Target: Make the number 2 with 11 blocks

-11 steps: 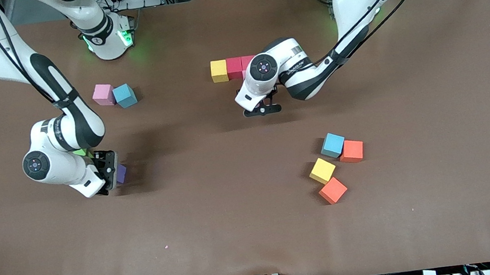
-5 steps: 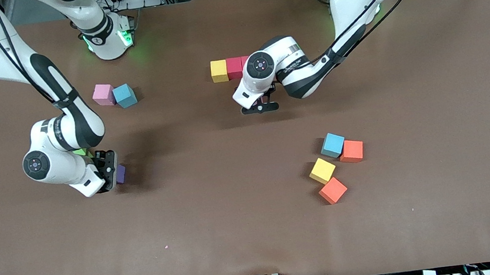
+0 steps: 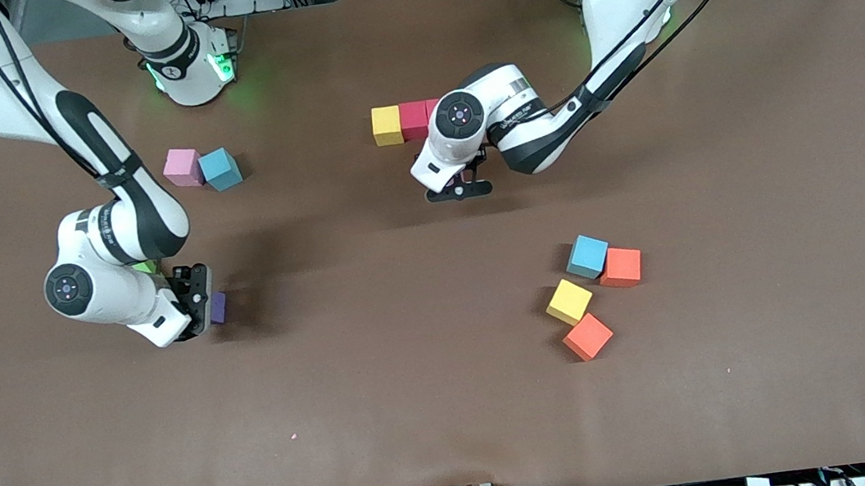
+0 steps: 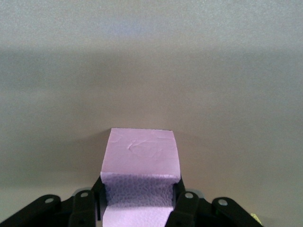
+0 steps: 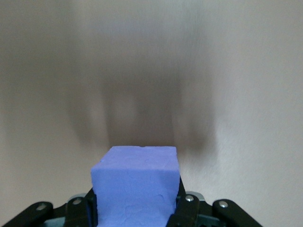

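A row of blocks lies mid-table: yellow [image 3: 387, 125], red [image 3: 414, 120] and another red one [image 3: 432, 107] partly under the left arm. My left gripper [image 3: 460, 189] [image 4: 137, 191] hovers just over the table beside that row, shut on a pale pink block [image 4: 141, 151] that the front view hides. My right gripper [image 3: 202, 298] [image 5: 137, 203] is low at the right arm's end, its fingers pressed on the sides of a purple block [image 3: 218, 307] [image 5: 137, 175]. A green block [image 3: 147, 267] peeks out under that arm.
A pink block [image 3: 181, 166] and a light blue block [image 3: 220, 169] touch, farther from the front camera than the right gripper. Toward the left arm's end lie a light blue [image 3: 587, 255], an orange [image 3: 621, 267], a yellow [image 3: 569, 301] and another orange block [image 3: 587, 336].
The right gripper's fingers have closed on the purple block and the hand has shifted slightly. The left gripper has moved a little toward the row with its pink block.
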`<control>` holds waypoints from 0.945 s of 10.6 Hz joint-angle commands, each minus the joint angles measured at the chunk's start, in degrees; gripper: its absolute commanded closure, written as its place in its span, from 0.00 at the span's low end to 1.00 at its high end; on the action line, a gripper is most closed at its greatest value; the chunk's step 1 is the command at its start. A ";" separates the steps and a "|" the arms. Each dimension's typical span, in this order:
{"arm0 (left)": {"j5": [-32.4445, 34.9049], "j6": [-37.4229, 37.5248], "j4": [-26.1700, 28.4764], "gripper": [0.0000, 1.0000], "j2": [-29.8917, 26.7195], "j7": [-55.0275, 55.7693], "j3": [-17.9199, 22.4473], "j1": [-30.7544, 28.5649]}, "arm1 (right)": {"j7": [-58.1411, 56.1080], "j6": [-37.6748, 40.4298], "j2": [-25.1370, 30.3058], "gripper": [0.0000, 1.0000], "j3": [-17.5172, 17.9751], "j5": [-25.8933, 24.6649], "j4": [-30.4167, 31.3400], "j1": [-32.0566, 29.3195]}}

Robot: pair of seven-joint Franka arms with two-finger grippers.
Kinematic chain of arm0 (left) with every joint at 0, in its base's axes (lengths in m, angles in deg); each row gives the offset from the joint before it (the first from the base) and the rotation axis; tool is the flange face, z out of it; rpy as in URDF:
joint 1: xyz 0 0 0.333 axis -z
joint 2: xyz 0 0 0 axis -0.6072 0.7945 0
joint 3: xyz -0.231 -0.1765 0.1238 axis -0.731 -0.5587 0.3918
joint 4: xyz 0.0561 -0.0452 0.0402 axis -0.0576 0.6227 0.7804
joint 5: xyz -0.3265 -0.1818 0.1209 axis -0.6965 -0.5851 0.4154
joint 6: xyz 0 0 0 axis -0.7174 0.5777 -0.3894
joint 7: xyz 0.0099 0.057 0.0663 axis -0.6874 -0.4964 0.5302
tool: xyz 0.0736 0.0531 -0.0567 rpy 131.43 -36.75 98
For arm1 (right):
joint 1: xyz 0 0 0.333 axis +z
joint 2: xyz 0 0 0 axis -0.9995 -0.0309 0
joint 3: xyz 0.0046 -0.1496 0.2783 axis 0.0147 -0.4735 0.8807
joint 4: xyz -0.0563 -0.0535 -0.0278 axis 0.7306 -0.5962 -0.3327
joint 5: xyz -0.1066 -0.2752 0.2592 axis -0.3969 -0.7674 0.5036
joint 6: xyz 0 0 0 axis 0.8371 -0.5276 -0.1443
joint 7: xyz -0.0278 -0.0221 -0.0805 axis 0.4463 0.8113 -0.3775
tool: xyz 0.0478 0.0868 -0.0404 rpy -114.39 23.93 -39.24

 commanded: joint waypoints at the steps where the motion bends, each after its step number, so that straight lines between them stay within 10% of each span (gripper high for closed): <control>1: -1.37 -0.18 1.58 0.59 -0.15 0.79 0.62 0.80 | 2.83 1.11 2.08 0.66 3.00 0.86 -1.11 0.94; 6: -1.46 -0.18 1.67 0.56 0.03 0.79 0.62 0.80 | 7.60 1.73 3.23 0.65 5.21 0.86 -1.21 3.85; 8: -1.46 -0.09 1.50 0.00 -0.06 0.62 0.62 0.71 | 7.77 1.73 3.31 0.65 5.21 0.77 -1.21 3.76; 10: -1.46 -0.09 1.06 0.00 -0.06 0.70 0.70 0.71 | 7.60 1.82 3.31 0.65 5.21 0.86 -1.21 3.76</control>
